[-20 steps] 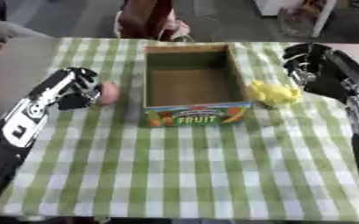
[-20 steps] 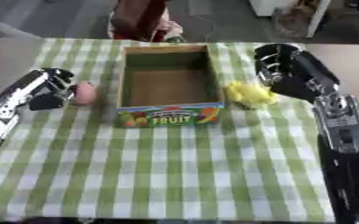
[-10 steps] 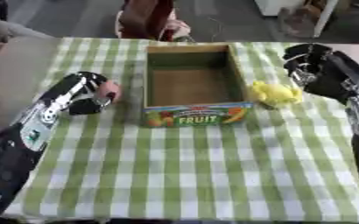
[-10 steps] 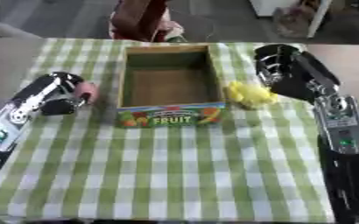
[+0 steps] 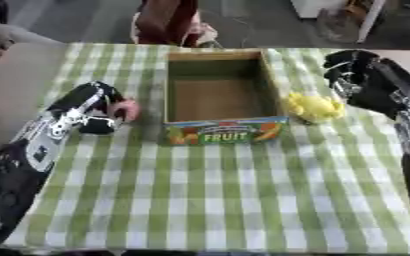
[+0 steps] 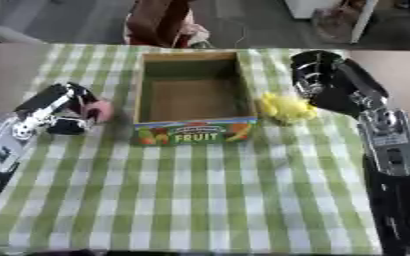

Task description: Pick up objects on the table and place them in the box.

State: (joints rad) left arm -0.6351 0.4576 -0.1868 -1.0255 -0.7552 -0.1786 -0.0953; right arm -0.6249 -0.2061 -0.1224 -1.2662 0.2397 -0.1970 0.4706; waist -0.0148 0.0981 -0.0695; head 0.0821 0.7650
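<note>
My left hand (image 5: 99, 107) curled around the pink object (image 5: 125, 108), left of the box (image 5: 222, 92); I judged a secure wrap necessary before lifting. Right hand (image 6: 318, 80) hovered, fingers curled, holding nothing.

The open-topped cardboard box with a printed fruit label (image 5: 222, 95) stands mid-table on the green-and-white checked tablecloth (image 5: 217, 200), its hollow unobstructed from above. Its left wall stands just beside the small pink rounded object (image 5: 125, 108); the right wall sits just beside the lumpy yellow object (image 5: 313, 107). The near cloth offers wide room.
</note>
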